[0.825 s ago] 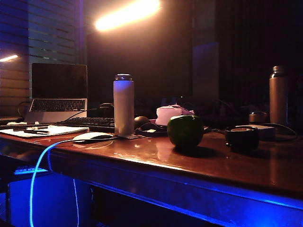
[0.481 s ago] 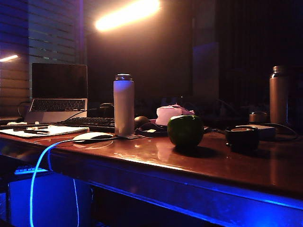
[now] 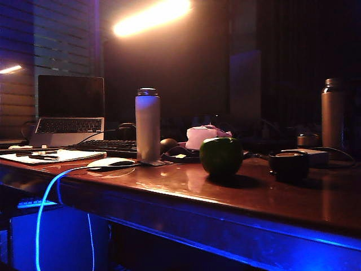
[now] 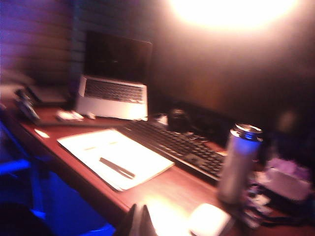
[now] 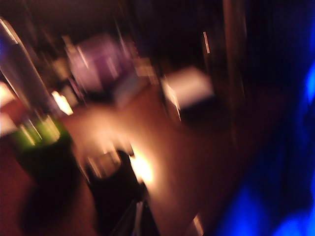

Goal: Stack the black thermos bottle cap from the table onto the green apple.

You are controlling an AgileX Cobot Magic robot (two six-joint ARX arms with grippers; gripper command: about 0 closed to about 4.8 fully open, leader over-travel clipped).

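Observation:
The green apple [image 3: 221, 158] sits on the table [image 3: 271, 197] near the middle, glossy and upright. To its right, apart from it, stands the black thermos bottle cap [image 3: 288, 165]. Neither arm shows in the exterior view. In the blurred right wrist view the apple [image 5: 42, 142] and the cap [image 5: 110, 182] lie ahead of my right gripper [image 5: 139, 216], whose jaws are shut and empty well back from the cap. My left gripper [image 4: 140, 221] is shut and empty, held high and back from the table.
A white thermos [image 3: 147, 124], mouse [image 3: 110, 163], keyboard [image 3: 107, 148], notepad [image 4: 115, 157] and laptop [image 3: 70, 110] crowd the left. A pink bundle [image 3: 206, 135] lies behind the apple. A grey box [image 3: 310, 156] and a tall dark bottle [image 3: 331, 113] stand behind the cap.

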